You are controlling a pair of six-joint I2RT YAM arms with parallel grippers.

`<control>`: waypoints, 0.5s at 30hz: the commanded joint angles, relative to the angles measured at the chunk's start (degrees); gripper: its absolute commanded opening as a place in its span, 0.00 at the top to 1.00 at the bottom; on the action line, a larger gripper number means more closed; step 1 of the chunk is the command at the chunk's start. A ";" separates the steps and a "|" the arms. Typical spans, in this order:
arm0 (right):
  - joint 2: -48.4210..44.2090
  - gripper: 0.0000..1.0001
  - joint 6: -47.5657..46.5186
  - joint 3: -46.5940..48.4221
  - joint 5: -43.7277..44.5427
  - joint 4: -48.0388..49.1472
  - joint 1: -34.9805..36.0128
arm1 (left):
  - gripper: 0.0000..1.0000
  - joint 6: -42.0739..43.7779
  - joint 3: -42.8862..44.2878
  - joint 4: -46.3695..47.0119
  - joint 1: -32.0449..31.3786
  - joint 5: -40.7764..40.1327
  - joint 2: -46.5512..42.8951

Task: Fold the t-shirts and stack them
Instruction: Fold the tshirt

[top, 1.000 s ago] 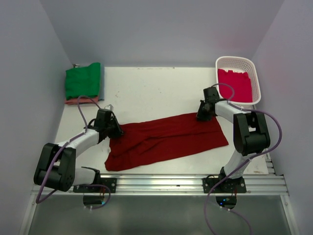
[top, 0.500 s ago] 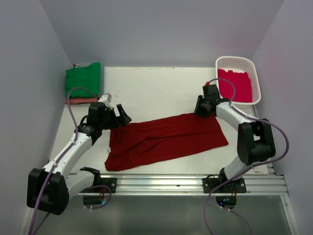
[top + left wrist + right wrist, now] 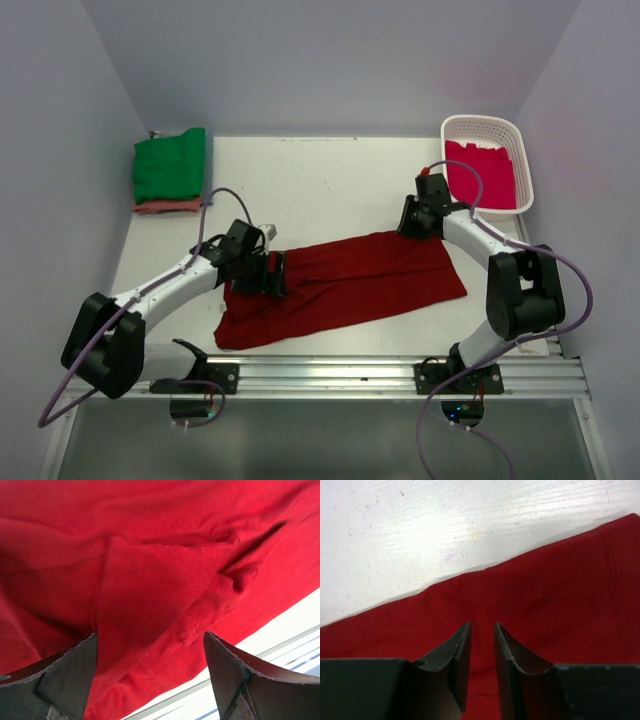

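Note:
A large dark red t-shirt (image 3: 340,285) lies on the white table (image 3: 320,190) as a long, loosely folded strip running from lower left to upper right. My left gripper (image 3: 272,272) hovers over its left end, jaws wide open; in the left wrist view the gripper (image 3: 150,634) has rumpled red cloth (image 3: 150,570) below and nothing between the fingers. My right gripper (image 3: 412,228) is at the shirt's far right corner. In the right wrist view the gripper (image 3: 482,624) has a narrow gap between its jaws, with flat red cloth (image 3: 560,595) under it, not pinched.
A folded green t-shirt (image 3: 170,163) rests on a salmon-pink one (image 3: 165,206) at the back left. A white lattice basket (image 3: 485,121) at the back right holds a crimson-pink t-shirt (image 3: 480,175). A metal rail (image 3: 330,375) runs along the near edge.
Both grippers have opened, letting go of the shirt's far edge. The left one lifted off the left corner and moved right over the cloth. The right one shifted slightly toward the back.

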 commanded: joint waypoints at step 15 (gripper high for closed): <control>-3.49 1.00 -1.07 -1.61 1.07 0.61 0.25 | 0.86 2.18 8.96 -3.35 -3.18 -9.39 1.83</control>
